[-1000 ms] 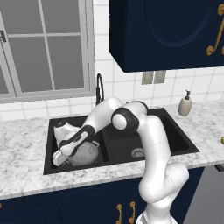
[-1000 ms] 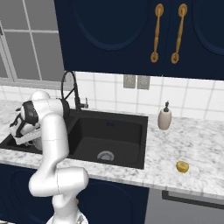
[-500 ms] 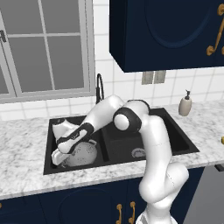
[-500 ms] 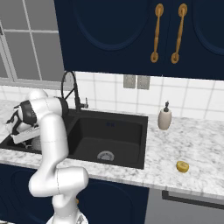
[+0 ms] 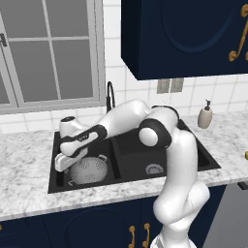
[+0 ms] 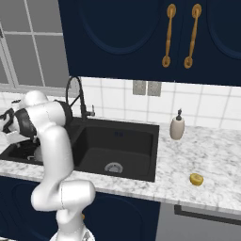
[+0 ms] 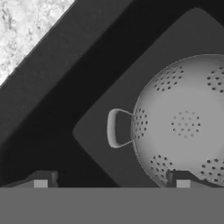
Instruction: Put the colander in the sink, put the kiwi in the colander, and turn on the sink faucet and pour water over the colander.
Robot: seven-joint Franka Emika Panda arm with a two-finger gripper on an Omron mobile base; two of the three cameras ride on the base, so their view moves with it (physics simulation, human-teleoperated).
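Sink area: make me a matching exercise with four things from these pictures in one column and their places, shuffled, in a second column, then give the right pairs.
Things:
1. light grey perforated round colander
2. small orange-yellow roundish kiwi
3. beige soap dispenser bottle
4. robot's open gripper

Places:
A. on the marble counter near its front edge, right of the matte black double-basin sink
B. on the floor of the sink's left basin
C. hanging above the colander's loop handle
D. upright on the counter by the tiled wall

Pairs: 1-B, 2-A, 3-D, 4-C
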